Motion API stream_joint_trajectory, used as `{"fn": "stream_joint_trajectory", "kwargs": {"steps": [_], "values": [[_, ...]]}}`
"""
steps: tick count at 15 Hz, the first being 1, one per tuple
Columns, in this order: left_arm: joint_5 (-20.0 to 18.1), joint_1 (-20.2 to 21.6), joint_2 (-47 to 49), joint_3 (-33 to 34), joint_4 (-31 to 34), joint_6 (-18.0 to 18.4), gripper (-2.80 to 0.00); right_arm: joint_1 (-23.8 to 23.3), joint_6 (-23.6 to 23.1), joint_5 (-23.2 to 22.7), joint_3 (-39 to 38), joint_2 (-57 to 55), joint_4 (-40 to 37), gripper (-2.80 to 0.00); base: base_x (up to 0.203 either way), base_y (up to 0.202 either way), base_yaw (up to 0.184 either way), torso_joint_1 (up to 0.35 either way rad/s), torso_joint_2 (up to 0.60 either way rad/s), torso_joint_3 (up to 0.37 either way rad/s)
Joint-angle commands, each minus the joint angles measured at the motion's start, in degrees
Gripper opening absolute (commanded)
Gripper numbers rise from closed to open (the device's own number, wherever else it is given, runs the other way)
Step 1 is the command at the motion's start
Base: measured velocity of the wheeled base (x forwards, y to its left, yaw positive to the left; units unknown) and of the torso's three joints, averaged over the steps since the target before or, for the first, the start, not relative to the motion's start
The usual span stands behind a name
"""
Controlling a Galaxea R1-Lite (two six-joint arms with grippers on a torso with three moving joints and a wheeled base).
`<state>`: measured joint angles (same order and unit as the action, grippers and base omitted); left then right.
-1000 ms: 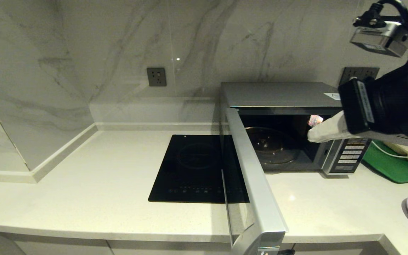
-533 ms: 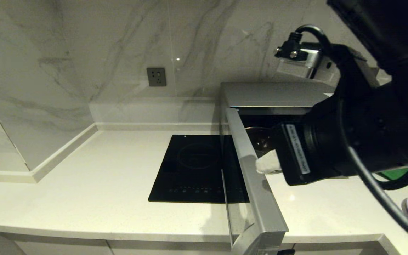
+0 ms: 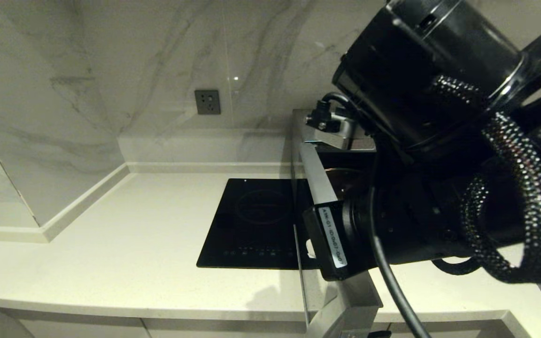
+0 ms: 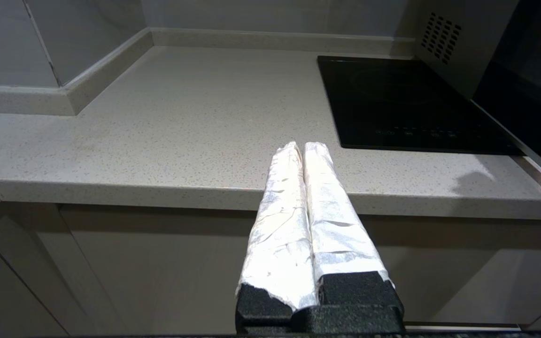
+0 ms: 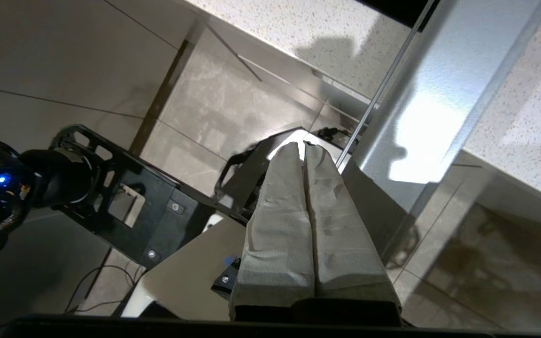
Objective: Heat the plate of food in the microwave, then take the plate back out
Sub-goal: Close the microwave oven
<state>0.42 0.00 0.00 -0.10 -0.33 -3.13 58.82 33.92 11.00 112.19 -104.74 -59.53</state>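
Microwave [image 3: 320,188] door open, right hand [image 5: 304,146] beside

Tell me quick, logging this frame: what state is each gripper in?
Left gripper: closed, empty, parked before the counter.
Right gripper: closed, empty, by the open microwave door.

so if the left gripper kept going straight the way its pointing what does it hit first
Probably the countertop: the shut left gripper sits at about counter height, pointing forward and slightly down toward it. Nothing else stands in that line, though depth is unclear.
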Motion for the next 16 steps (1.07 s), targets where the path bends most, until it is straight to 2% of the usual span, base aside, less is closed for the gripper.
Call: {"fn": "stream_joint_trajectory", "kwargs": {"steps": [1, 5, 6, 11, 13, 16], "values": [[0.0, 0.0, 0.0, 0.0, 0.0, 0.0, -2.80, -0.1, 1.9, 0.2, -1.5, -0.3, -0.4, -2.80, 0.000, 0.000, 0.000, 0.000, 0.00, 0.000], [0.0, 0.0, 0.0, 0.0, 0.0, 0.0, -2.80, -0.8, 3.2, 0.6, -6.4, 3.2, -0.4, -2.80, 0.000, 0.000, 0.000, 0.000, 0.00, 0.000], [0.0, 0.0, 0.0, 0.0, 0.0, 0.0, -2.80, -1.0, 3.6, 2.2, -7.8, 3.9, -0.3, -2.80, 0.000, 0.000, 0.000, 0.000, 0.00, 0.000], [0.0, 0.0, 0.0, 0.0, 0.0, 0.0, -2.80, -5.6, 14.7, 13.7, -11.8, 4.4, -0.2, -2.80, 0.000, 0.000, 0.000, 0.000, 0.00, 0.000], [0.0, 0.0, 0.0, 0.0, 0.0, 0.0, -2.80, -9.7, 20.4, 15.2, -12.3, 4.4, -0.4, -2.80, 0.000, 0.000, 0.000, 0.000, 0.00, 0.000], [0.0, 0.0, 0.0, 0.0, 0.0, 0.0, -2.80, -16.7, 25.1, 15.5, -12.3, 5.7, -0.4, -2.80, 0.000, 0.000, 0.000, 0.000, 0.00, 0.000]]}}
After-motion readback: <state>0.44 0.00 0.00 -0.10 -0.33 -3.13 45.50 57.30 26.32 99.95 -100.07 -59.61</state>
